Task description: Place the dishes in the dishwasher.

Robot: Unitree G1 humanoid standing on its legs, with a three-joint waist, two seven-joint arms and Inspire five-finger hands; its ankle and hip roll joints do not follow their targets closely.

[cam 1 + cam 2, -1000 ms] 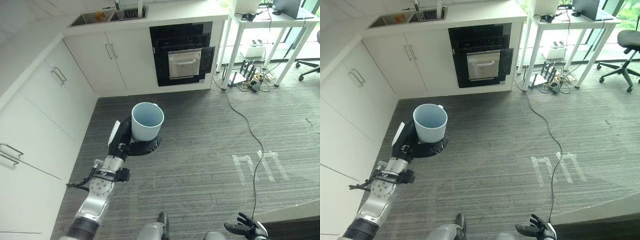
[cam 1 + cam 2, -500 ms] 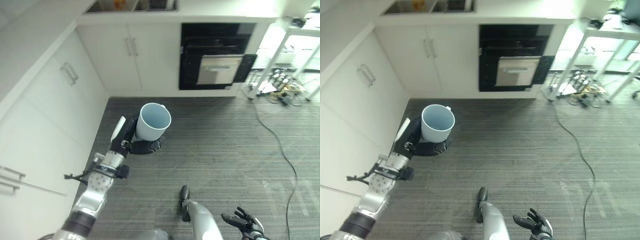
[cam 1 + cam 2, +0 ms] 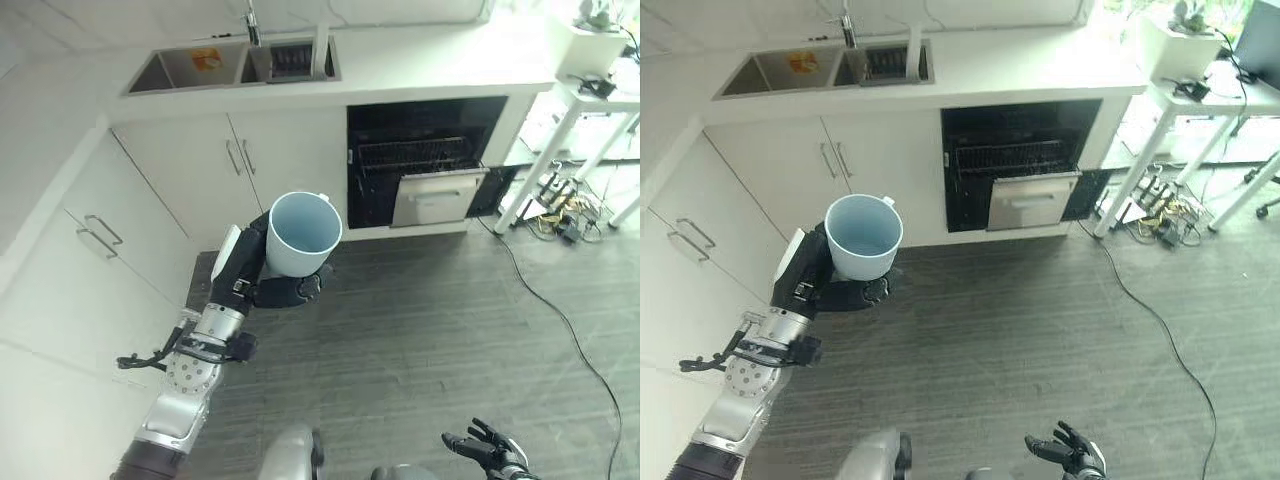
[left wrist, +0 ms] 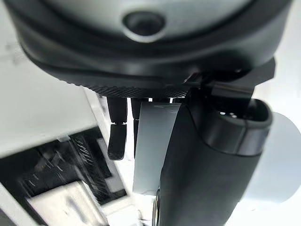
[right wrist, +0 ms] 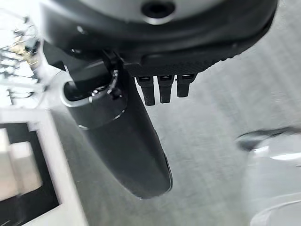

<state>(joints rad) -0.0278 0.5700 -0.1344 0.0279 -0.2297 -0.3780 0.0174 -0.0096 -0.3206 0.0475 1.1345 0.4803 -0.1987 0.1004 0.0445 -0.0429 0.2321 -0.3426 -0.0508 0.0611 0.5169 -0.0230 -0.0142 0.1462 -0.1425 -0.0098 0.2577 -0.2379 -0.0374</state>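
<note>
A pale blue mug [image 3: 303,233] stands upright and empty in my left hand [image 3: 252,282], which is shut on it from below and the side, held up in the air above the floor. In the left wrist view the mug [image 4: 149,146] shows between the thumb [image 4: 207,169] and the fingers [image 4: 116,132]. The dishwasher [image 3: 425,165] is open under the counter, its dark cavity showing a wire rack [image 3: 415,155] and its grey door [image 3: 438,198] part lowered. It lies ahead and to the right of the mug. My right hand [image 3: 482,449] is held up above the floor with fingers spread, holding nothing.
White cabinets [image 3: 200,170] run along the left and the back. A double sink [image 3: 235,65] is set in the counter [image 3: 430,55] above. A white table [image 3: 605,110] stands at the right with cables [image 3: 555,225] under it, and one black cable [image 3: 560,310] trails over the grey floor.
The whole picture has shifted, so the camera moved: the counter, sink and dishwasher now show more fully. The mug stays in my left hand, held a little higher in view.
</note>
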